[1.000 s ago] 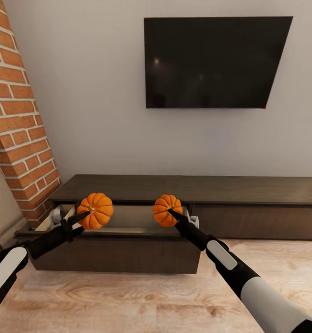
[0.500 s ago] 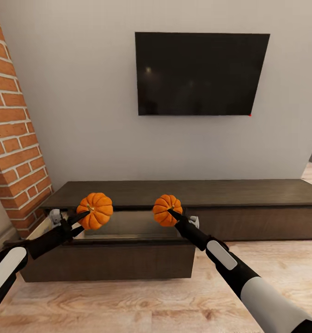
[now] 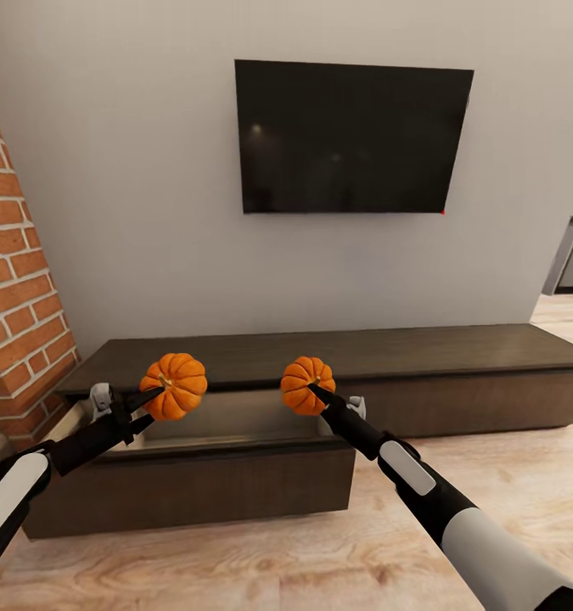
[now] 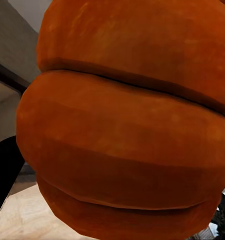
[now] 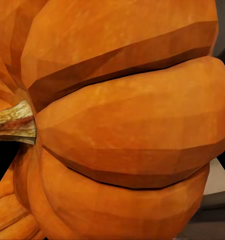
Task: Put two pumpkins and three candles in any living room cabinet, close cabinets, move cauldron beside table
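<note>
Head view: each arm's jaws grip a pumpkin (image 3: pixel 175 386) (image 3: pixel 306 384) above the cabinet's (image 3: pixel 362 348) open drawer.

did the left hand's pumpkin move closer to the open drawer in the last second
Cannot tell. The pumpkin keeps its spot in the head view, above the open drawer; the whole picture shifted, so the camera moved.

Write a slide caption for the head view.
Each hand, left and right, holds a pumpkin above the cabinet's open drawer.

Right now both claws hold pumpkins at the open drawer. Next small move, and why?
Probably lower the left claw so its pumpkin goes into the open drawer of the cabinet; both pumpkins hang above the cavity, the right pumpkin near its edge.
</note>
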### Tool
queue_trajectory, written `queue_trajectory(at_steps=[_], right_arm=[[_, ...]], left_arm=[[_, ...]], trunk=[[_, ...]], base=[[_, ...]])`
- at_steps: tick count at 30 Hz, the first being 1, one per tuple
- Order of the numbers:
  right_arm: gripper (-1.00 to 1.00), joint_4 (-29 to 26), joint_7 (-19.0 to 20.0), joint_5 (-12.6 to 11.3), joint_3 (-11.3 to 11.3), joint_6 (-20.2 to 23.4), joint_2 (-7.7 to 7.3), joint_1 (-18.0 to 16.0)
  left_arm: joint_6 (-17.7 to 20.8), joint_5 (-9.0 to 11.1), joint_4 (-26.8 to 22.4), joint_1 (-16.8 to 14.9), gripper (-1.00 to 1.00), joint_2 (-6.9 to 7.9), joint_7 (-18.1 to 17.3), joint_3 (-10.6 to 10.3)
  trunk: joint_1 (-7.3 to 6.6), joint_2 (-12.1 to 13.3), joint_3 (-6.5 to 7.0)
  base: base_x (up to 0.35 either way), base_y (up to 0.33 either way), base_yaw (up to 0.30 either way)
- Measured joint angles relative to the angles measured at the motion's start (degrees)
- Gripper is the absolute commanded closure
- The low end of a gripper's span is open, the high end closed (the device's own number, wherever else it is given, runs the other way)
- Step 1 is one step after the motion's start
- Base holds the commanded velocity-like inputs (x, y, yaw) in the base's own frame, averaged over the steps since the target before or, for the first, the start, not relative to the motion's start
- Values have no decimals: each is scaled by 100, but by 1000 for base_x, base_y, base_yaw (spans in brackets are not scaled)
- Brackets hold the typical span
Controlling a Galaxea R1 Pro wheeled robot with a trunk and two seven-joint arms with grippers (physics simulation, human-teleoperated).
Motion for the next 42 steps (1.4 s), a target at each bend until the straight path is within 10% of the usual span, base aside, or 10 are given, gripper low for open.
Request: queue_trajectory(at_steps=[42], right_arm=[[100,11,-2,6,0,-169,0,-2]], left_arm=[[-6,-8,-16,1,100,0,-13,2]], trunk=[[15,-6,-110]], base=[[90,46,0]])
